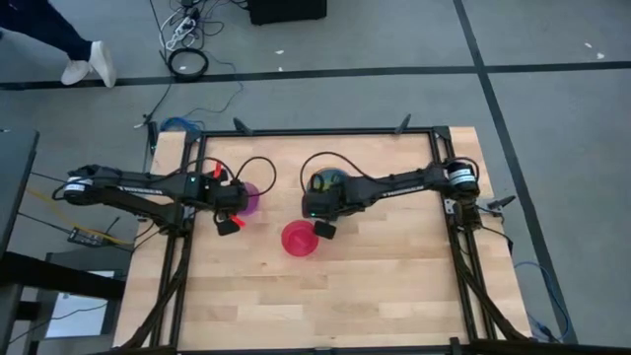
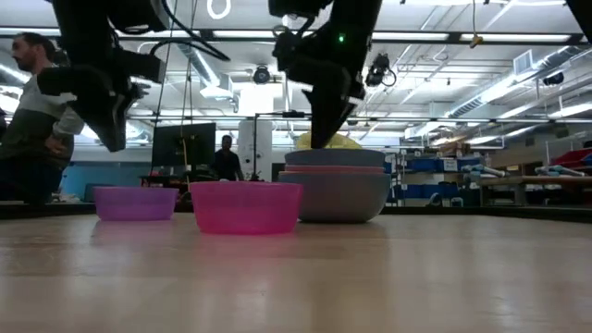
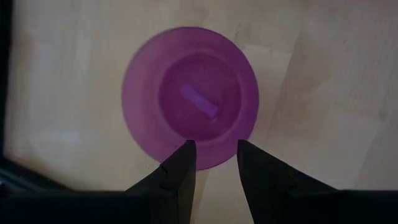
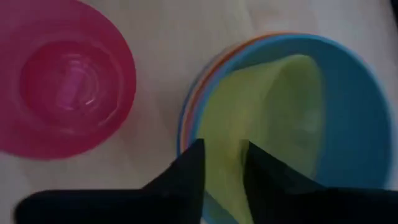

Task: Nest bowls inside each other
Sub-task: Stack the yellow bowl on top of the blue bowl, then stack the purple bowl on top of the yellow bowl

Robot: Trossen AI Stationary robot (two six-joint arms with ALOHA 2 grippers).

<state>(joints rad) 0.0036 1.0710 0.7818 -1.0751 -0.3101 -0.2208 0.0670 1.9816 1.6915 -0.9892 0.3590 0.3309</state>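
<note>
A purple bowl (image 3: 189, 93) stands alone on the table's left part (image 1: 250, 197). My left gripper (image 3: 216, 149) hangs open just above its near rim without touching it. A pink bowl (image 1: 301, 240) stands by itself near the middle. Behind it is a stack of bowls (image 2: 335, 190) with a blue bowl (image 4: 354, 124) on top. A yellow bowl (image 4: 267, 106) lies tilted inside the blue one, its rim sticking up above the stack (image 2: 333, 141). My right gripper (image 4: 224, 155) is open over that raised rim, pointing steeply down. My right gripper stands with one finger (image 4: 196, 171) outside and one inside the yellow bowl's raised rim (image 4: 225, 143), coming from above. I cannot tell whether either finger touches it. The bowl leans on the inside of the blue bowl.
Bare wooden tabletop (image 1: 375, 286) lies open toward the near edge. A black frame (image 1: 315, 131) runs along the far and side edges. People stand in the room beyond the table (image 2: 32, 120), away from the arms.
</note>
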